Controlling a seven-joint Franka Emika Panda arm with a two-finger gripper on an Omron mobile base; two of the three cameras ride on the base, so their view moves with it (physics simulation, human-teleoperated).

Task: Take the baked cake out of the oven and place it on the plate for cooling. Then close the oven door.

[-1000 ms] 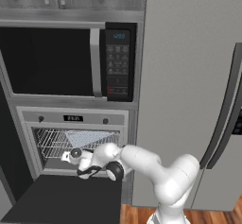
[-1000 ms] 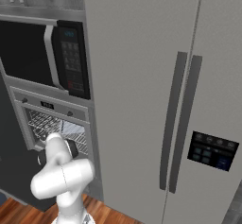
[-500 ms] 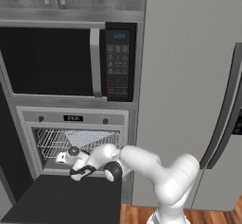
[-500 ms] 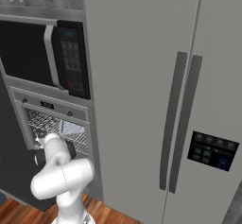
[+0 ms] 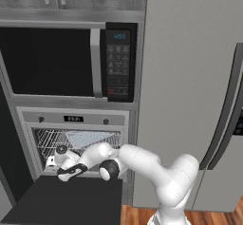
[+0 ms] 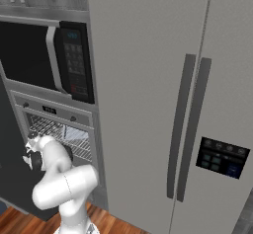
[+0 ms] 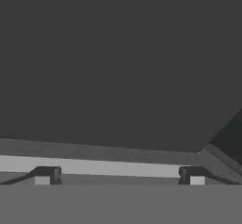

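The oven (image 5: 76, 119) stands open, its wire racks (image 5: 52, 141) showing in the cavity. The oven door (image 5: 61, 200) hangs flat and dark in front of it. My gripper (image 5: 53, 158) is at the left of the oven mouth, just above the door's inner face, open with nothing between its fingers. In the right base view the gripper (image 6: 28, 151) sits left of the oven (image 6: 54, 112), over the door (image 6: 15, 178). The hand view has the fingertips wide apart around the gripper (image 7: 118, 176), facing the door's dark panel (image 7: 118, 67). The cake and the plate are out of view.
A large black-windowed microwave (image 5: 57, 60) sits directly above the oven. A tall grey fridge (image 5: 190, 100) fills the right, with long handles and a dispenser panel (image 6: 220, 156). Cabinets run along the top. Wood floor lies beneath the lowered door.
The hand has slid left along the oven mouth, and its jaws have spread wider.
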